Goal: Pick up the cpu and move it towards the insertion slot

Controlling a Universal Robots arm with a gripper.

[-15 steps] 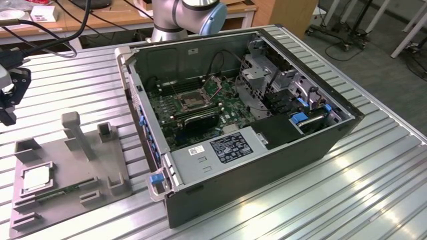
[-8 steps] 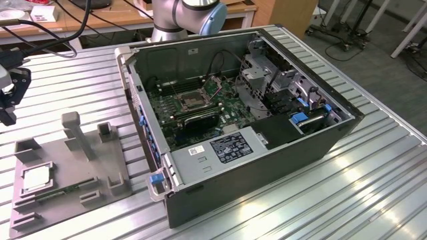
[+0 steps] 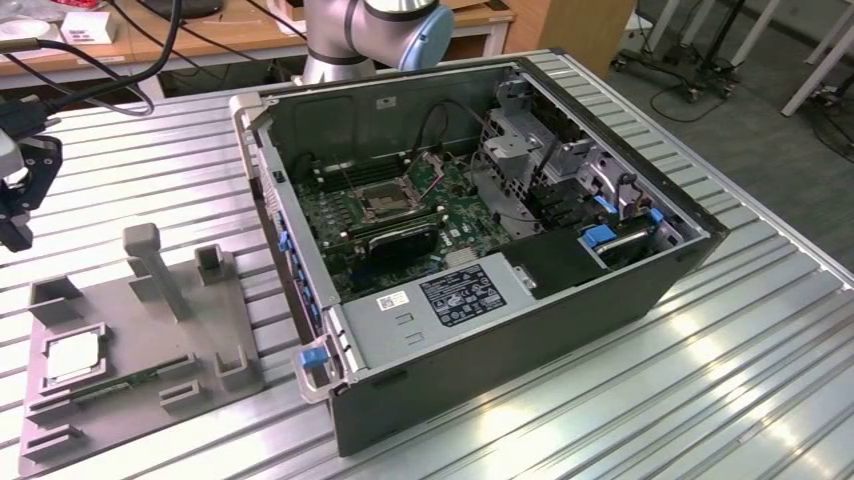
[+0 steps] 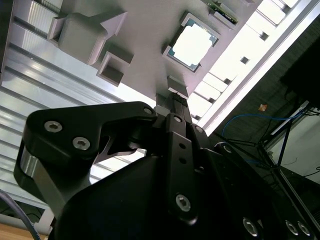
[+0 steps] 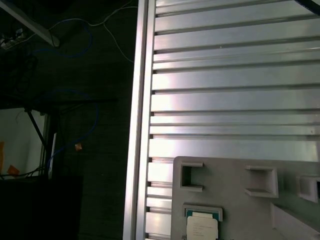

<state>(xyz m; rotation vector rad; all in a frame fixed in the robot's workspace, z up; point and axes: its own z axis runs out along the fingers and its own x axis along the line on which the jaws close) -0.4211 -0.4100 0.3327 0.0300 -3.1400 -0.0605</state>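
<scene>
While the cpu (image 4: 194, 45) lies in its grey tray (image 4: 145, 30), the fingers (image 4: 172, 104) hover nearby (whether clenched, unclear).

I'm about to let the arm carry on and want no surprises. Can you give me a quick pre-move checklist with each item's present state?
1. cpu lies flat in its pocket on the gray fixture: ok.
2. Nothing lies on top of the cpu: ok.
3. gripper is lined up over the cpu: not ok. In the exterior view it hangs apart from the cpu, beyond the fixture's far end.
4. computer case has its side open, with the insertion slot exposed from above: ok.
5. Slot frame is open to take the chip: cannot tell.
</scene>
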